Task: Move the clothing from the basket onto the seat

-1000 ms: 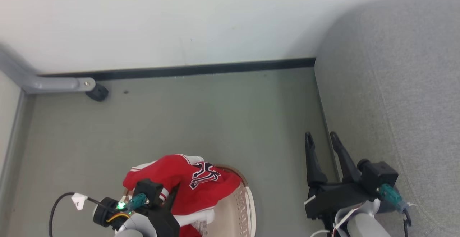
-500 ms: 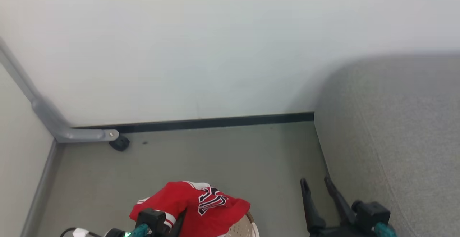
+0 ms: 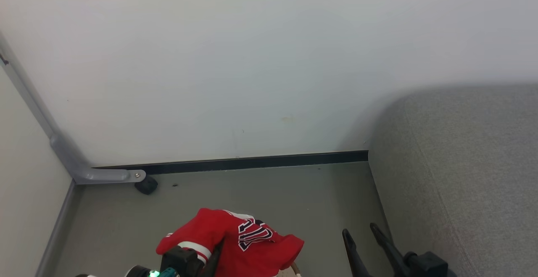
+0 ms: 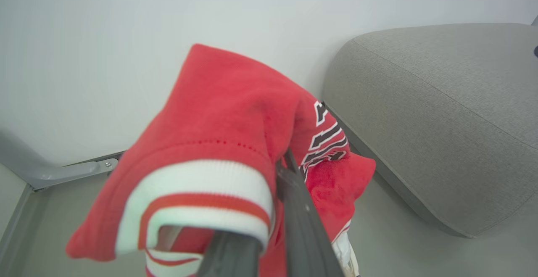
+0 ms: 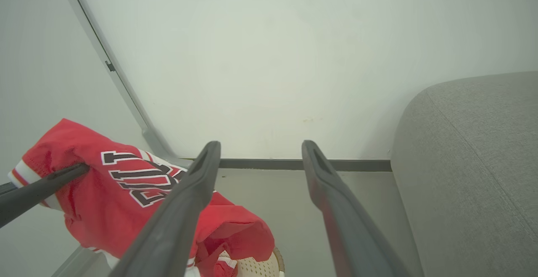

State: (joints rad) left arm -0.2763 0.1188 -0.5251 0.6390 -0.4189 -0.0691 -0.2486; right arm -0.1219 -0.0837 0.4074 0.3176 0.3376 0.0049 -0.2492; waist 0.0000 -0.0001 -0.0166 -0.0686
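The grey floor (image 3: 260, 197) carries the basket (image 5: 252, 268), seat (image 3: 462, 176) and black caster (image 3: 146, 184).

Bright, even light, perhaps from overhead. A soft shadow darkens the wall (image 3: 370, 117) above the seat (image 3: 462, 176). Close to the left wrist camera the clothing (image 4: 227, 134) blurs.

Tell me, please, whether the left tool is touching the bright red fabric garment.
Touching: the left wrist view shows the left tool shut on the bright red fabric garment.
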